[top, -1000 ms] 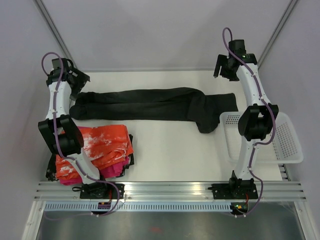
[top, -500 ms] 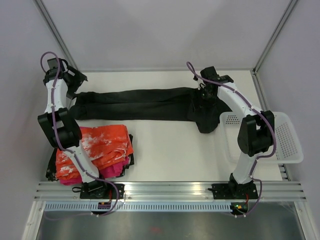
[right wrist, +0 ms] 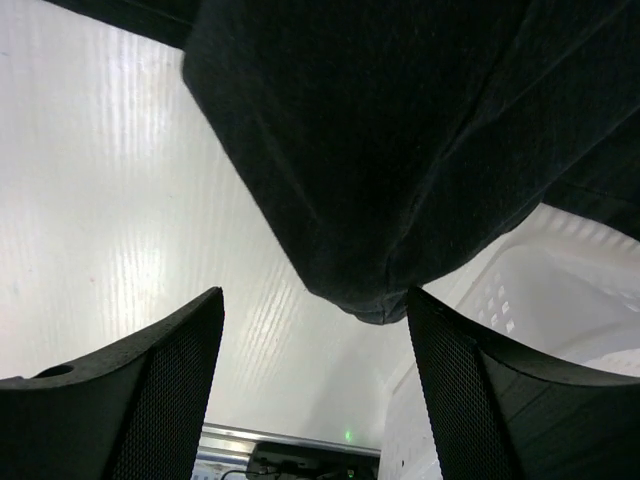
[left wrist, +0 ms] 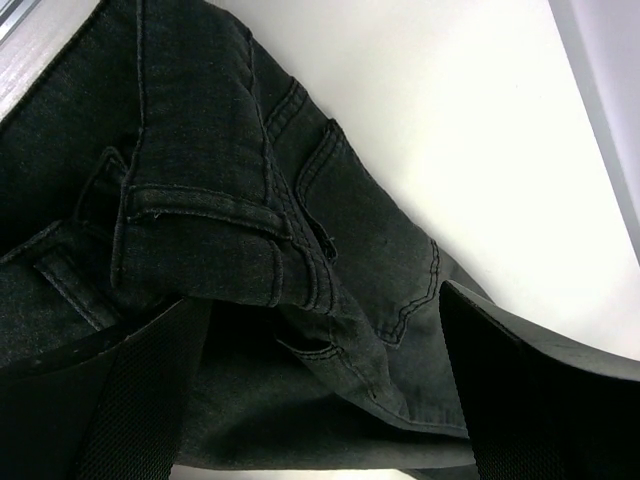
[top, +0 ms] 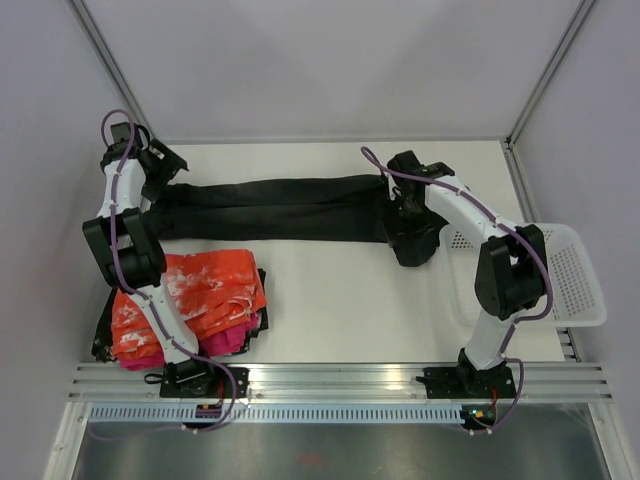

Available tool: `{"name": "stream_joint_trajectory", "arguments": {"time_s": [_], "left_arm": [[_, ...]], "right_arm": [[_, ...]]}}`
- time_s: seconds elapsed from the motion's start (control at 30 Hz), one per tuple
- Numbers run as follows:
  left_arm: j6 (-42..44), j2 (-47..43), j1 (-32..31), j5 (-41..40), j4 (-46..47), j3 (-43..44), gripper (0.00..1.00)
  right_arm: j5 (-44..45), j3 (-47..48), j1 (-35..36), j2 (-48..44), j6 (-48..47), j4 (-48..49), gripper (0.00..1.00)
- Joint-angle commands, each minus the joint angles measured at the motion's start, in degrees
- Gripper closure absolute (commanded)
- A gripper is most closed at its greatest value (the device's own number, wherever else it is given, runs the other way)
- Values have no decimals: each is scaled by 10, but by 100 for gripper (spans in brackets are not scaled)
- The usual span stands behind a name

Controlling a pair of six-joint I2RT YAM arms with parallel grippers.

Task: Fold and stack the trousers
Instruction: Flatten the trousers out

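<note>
The white tabletop point(top: 340, 290) carries one pair of black trousers point(top: 280, 208), stretched flat along its far edge with the waistband toward the far-left corner. One white mesh basket point(top: 580, 285) sits at the right edge, just beside the hems. Near the near-left corner, one orange-and-white garment point(top: 200, 290) lies on one pink garment point(top: 237, 340). The left pincer point(left wrist: 320, 400) is spread wide over the waistband. The right pincer point(right wrist: 315, 390) stands apart over the hems.
</note>
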Motion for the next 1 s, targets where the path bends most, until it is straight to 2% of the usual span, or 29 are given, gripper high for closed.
{"name": "stream_joint_trajectory", "arguments": {"time_s": [0.0,0.2,0.3,0.33,0.4,0.63,0.73,0.8,0.87,0.9,0.97], "left_arm": [[28,-3,2,6,18,1,1],[29,-1,2,7,27,-17,1],[28,-6,1,6,29,-28,3],[25,-12,-1,2,26,-35,4],[18,-20,-5,4,32,-63,5],[15,-19,-27,17,42,-53,7],[15,-12,-33,14,61,-38,11],[12,-1,-33,12,66,-30,24],[11,9,-33,5,72,-14,41],[7,18,-32,0,73,-7,63],[3,29,-33,-12,66,25,86]], "right_arm": [[32,-9,-3,10,13,-24,21],[57,-13,-3,43,10,-25,24],[58,-29,-3,50,-7,10,57],[59,-28,-3,53,-14,14,82],[63,-4,-3,57,-17,14,100],[131,142,-3,61,-71,-2,100],[181,176,-5,66,-103,4,100],[184,178,-11,66,-125,24,100],[193,180,-23,68,-131,38,100],[195,186,-29,71,-134,53,100],[200,194,-47,79,-136,70,100]]}}
